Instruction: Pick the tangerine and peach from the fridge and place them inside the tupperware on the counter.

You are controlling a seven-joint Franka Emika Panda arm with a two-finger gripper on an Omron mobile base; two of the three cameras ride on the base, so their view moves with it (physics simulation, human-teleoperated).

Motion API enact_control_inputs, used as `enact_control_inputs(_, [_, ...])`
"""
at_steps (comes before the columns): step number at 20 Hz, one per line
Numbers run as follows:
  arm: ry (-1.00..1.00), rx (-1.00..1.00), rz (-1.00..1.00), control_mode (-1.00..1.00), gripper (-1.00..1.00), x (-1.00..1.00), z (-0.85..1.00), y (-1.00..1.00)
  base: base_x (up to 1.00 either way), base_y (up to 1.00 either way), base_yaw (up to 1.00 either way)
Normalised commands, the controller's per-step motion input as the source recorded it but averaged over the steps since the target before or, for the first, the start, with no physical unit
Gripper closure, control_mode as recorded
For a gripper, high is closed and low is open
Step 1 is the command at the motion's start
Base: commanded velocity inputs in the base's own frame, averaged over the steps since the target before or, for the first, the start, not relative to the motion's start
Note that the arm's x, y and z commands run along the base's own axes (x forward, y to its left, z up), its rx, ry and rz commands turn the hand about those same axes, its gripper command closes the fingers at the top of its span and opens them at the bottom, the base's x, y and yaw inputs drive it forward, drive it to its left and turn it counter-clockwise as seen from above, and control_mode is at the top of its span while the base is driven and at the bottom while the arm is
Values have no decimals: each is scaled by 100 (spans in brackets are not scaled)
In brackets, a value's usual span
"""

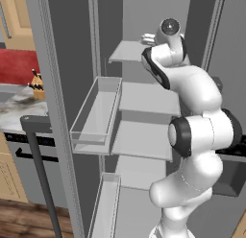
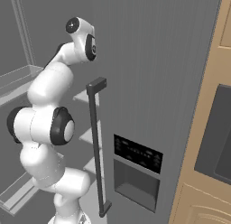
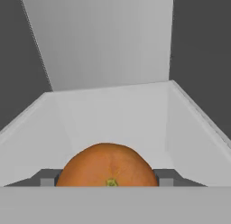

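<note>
1. In the left base view, the counter point(image 1: 19, 110) is seen far left, beside the open fridge point(image 1: 144, 141), into whose upper shelf the arm is reached.
2. In the hand view, the round tangerine point(image 3: 107, 166) is seen with its stem dimple turned nearward, lying between the gripper point(image 3: 106, 180) fingers point(image 3: 47, 179); a clamp cannot be told.
3. In the right base view, the fridge's shut door is shown.

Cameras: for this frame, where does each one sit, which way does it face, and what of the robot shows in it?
Left base view: behind the arm on its left, facing forward into the open fridge, shelves and door bins; counter at far left.
Right base view: behind the arm on its right, facing the closed fridge door and its handle; arm at left.
Hand view: on the hand, looking along the end effector at an orange fruit between the fingers, inside a pale shelf.
Shared: both base views show arm and fridge.
</note>
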Motion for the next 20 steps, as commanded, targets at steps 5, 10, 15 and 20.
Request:
enact_control_inputs(5, [-2, 0, 0, -100, 100, -96, 4, 10, 0, 0, 0])
enact_control_inputs(10, [0, 0, 4, -100, 100, -82, 33, 24, 0, 0, 0])
enact_control_inputs(15, [0, 0, 13, -100, 100, -91, 27, 10, 0, 0, 0])
enact_control_inputs(20, [1, 0, 26, -100, 100, -97, 6, 7, 0, 0, 0])
